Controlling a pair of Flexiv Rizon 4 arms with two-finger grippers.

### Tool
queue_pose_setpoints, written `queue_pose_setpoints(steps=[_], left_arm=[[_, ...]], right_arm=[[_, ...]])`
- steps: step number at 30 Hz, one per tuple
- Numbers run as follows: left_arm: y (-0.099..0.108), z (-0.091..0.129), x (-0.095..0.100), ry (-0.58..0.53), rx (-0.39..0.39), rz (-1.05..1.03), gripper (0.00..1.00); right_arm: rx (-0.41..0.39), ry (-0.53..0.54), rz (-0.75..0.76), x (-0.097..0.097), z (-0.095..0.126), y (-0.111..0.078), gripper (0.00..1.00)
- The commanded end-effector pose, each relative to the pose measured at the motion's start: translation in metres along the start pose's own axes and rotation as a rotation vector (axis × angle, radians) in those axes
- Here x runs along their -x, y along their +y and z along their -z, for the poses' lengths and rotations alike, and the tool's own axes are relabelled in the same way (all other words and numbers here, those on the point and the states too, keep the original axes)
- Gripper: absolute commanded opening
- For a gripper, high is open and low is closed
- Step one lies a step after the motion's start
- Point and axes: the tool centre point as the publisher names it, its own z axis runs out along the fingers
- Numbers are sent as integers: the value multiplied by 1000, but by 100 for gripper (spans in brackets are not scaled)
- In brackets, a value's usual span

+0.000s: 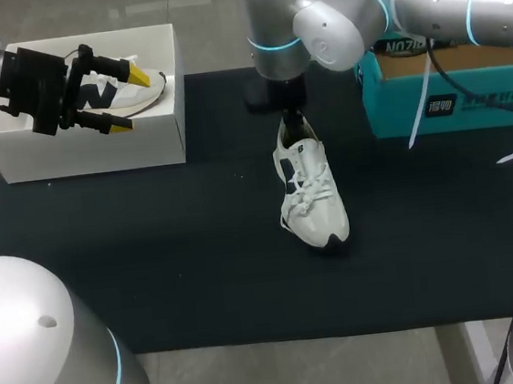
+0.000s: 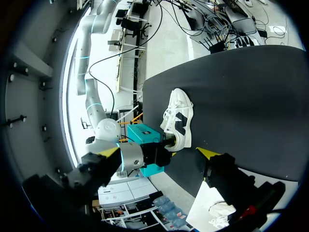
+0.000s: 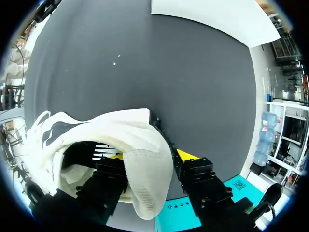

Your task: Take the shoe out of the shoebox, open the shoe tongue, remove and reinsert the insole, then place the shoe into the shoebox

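Note:
A white shoe (image 1: 310,191) with dark markings lies on the black mat (image 1: 199,253), toe toward the front edge. My right gripper (image 1: 292,115) comes down on its heel. In the right wrist view the right gripper (image 3: 150,155) has one finger inside the shoe (image 3: 96,140) and the other outside, shut on the heel wall. My left gripper (image 1: 127,99) hovers open over the white shoebox (image 1: 96,149) at the back left, holding nothing. A second white shoe (image 1: 149,89) lies in that box. From the left gripper (image 2: 158,152), the shoe (image 2: 177,118) on the mat shows far ahead.
A teal box (image 1: 449,98) stands at the back right, close behind my right arm. White straps hang from that arm beside it. The mat reaches nearly to the table's front edge.

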Motion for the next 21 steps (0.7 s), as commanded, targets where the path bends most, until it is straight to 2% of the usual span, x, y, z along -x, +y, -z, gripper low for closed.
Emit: queue_pose_setpoints(steps=[1,9,13,16,21], left_arm=[[1,0,0,4,-2,-1,100],[1,0,0,4,-2,-1,100],[1,0,0,4,-2,-1,100],[1,0,0,4,-2,-1,100],[1,0,0,4,-2,-1,100]], right_arm=[[-8,2,-8,-1,-1,1,0],[-4,-5,-40,-3,-3,-2,0],[-5,-24,-45,-3,7,-5,0],[-5,-34,-43,-2,20,-8,0],[-21,-54,-12,3,64,-15,0]])
